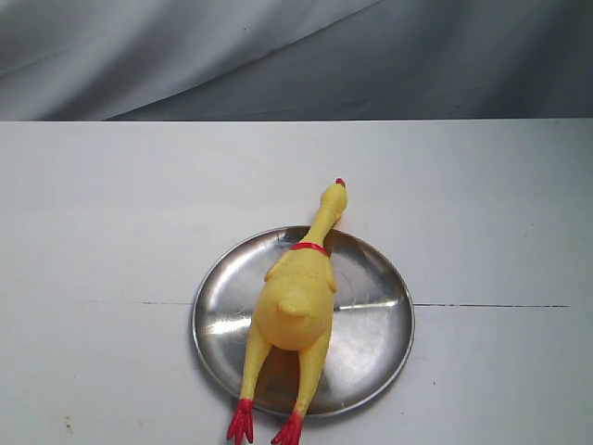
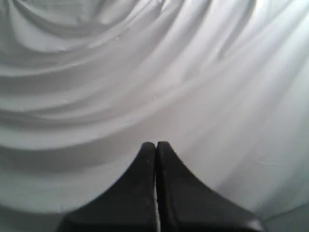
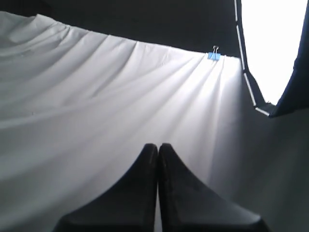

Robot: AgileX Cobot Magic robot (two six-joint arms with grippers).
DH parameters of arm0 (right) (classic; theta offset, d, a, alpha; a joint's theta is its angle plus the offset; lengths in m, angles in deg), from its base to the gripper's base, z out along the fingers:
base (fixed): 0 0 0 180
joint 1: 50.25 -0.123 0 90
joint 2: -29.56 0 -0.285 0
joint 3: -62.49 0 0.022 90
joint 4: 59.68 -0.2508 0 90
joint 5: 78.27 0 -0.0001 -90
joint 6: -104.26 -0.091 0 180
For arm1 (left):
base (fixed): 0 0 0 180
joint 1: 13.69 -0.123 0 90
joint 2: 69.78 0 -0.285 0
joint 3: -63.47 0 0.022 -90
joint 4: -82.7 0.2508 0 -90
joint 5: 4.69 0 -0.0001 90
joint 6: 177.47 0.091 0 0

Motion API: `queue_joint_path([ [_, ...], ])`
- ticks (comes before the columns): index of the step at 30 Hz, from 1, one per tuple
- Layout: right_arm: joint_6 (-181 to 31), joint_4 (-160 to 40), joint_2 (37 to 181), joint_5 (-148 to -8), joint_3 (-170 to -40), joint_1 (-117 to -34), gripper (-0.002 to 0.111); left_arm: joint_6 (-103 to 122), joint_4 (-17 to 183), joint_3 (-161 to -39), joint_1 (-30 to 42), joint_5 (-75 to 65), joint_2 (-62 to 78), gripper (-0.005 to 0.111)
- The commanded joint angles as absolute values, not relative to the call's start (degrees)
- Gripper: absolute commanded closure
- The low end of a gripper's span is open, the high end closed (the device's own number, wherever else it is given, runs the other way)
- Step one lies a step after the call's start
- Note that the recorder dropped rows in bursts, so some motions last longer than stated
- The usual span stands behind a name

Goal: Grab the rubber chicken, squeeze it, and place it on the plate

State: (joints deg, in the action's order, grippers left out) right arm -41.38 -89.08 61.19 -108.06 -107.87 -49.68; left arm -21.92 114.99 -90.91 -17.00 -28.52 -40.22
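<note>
The yellow rubber chicken [image 1: 295, 301] lies across the round silver plate [image 1: 375, 324] in the exterior view. Its body rests on the metal, its head with the red comb reaches past the far rim, and its red feet hang over the near rim. Neither arm shows in that view. My left gripper [image 2: 155, 144] is shut with nothing between its black fingers and faces only folded grey cloth. My right gripper [image 3: 158, 145] is likewise shut and empty, pointing at a white cloth backdrop. Neither wrist view shows the chicken or the plate.
The plate sits on a white table [image 1: 111, 232] with a thin dark seam line [image 1: 491, 305] running across it. Grey cloth [image 1: 278, 56] hangs behind the table. A blue binder clip [image 3: 214, 54] holds the white cloth beside a bright light panel [image 3: 270, 43].
</note>
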Motion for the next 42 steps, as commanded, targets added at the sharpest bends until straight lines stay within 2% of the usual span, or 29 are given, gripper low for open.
queue_joint_path([
  [1,-41.13,-88.12,56.00,-107.41,-108.09,-49.87,0.108,-23.17,116.01,-88.08,-17.21,-29.19,-47.30,0.107],
  [12,-41.87,-81.67,44.09,-109.11,-104.88,-49.87,0.108,-22.96,116.26,-82.51,-17.21,-39.34,-61.85,0.107],
  [23,-44.34,-81.80,37.35,-113.52,-91.43,-49.87,0.108,-19.08,110.23,-78.94,-17.21,-46.70,-61.99,0.107],
  [30,-44.60,-83.96,37.82,-107.28,-74.62,-49.87,0.108,-21.31,107.15,-65.07,-17.09,-38.00,-61.99,0.107],
  [35,-44.74,-96.51,39.17,-93.09,-61.37,-49.87,0.108,-21.45,107.16,-56.62,-17.09,-25.58,-61.99,0.107],
  [38,-44.74,-104.41,39.17,-88.59,-57.18,-49.87,0.108,-21.45,106.53,-54.38,-17.09,-22.63,-61.99,0.107],
  [42,-44.51,-102.87,39.17,-87.69,-54.75,-49.87,0.108,-21.68,102.50,-52.58,-17.09,-22.38,-61.99,0.107],
])
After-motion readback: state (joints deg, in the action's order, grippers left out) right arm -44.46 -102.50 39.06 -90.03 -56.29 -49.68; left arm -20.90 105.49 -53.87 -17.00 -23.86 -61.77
